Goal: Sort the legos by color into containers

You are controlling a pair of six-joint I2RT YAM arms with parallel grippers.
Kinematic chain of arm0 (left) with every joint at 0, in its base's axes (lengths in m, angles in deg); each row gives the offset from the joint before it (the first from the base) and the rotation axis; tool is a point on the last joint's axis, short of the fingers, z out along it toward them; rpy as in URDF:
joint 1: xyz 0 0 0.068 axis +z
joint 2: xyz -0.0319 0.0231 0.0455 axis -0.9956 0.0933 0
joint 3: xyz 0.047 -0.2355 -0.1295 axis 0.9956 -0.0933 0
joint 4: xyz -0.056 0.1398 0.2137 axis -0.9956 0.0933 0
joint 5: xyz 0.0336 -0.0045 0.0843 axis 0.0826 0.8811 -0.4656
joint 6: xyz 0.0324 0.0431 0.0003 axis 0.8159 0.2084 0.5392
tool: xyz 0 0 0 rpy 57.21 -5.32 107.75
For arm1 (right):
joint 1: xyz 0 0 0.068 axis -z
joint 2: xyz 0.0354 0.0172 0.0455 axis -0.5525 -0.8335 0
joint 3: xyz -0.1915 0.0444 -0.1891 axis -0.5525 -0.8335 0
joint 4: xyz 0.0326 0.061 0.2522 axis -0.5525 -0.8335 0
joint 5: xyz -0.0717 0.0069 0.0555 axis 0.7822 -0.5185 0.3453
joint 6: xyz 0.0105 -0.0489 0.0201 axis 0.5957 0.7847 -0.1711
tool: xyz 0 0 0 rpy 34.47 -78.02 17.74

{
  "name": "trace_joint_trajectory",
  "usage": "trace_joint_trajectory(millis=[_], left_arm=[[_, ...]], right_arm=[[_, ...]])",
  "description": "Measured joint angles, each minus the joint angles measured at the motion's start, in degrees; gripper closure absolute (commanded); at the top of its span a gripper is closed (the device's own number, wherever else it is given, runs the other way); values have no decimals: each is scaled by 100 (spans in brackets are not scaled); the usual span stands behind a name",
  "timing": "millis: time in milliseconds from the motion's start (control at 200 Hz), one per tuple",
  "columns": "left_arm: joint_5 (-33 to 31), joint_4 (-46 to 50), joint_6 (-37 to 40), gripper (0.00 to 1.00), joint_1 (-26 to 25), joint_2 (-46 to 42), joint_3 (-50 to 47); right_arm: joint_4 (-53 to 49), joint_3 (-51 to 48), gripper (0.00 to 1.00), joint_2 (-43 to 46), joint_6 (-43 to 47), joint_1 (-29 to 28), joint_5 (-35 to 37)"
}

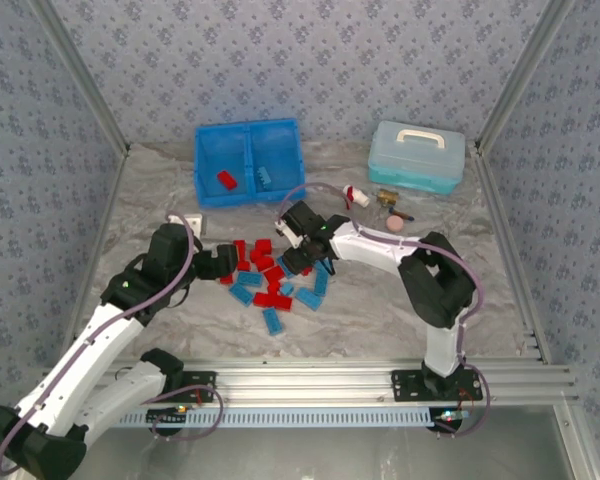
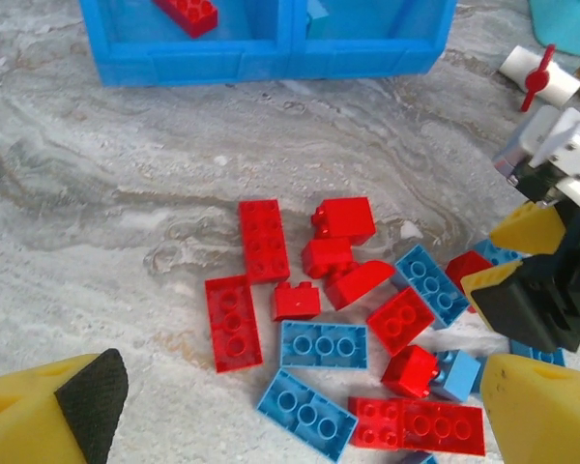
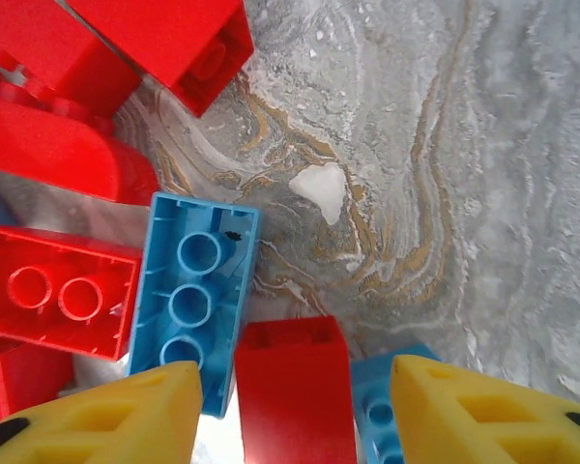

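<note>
Red and light blue legos (image 1: 270, 282) lie in a loose pile mid-table. The blue bin (image 1: 248, 190) stands behind them. Its left compartment holds a red lego (image 1: 226, 179) and its right compartment a blue lego (image 1: 266, 177). My left gripper (image 1: 223, 265) is at the pile's left edge. In the left wrist view it (image 2: 300, 425) stands wide open above several bricks (image 2: 323, 344) with nothing between its fingers. My right gripper (image 1: 302, 262) is over the pile's right side. Its yellow fingers (image 3: 106, 416) straddle a red brick (image 3: 295, 391) with a gap on each side; blue bricks (image 3: 193, 290) lie beside it.
A pale teal lidded case (image 1: 417, 156) stands at the back right. A small red-and-white piece (image 1: 357, 196) and a pink ball (image 1: 394, 228) lie in front of it. The right gripper's body (image 2: 551, 280) shows at the right of the left wrist view, close to the pile.
</note>
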Motion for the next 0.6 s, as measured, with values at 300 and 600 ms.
trace_joint_trajectory(millis=[300,600], left_arm=[[-81,-26,-35,1,0,28,-216],[-81,-28,-35,1,0,116,-216]], right_arm=[[-201,28,52,-179,162,-11,122],[-310,24,67,-199,201,-17,146]])
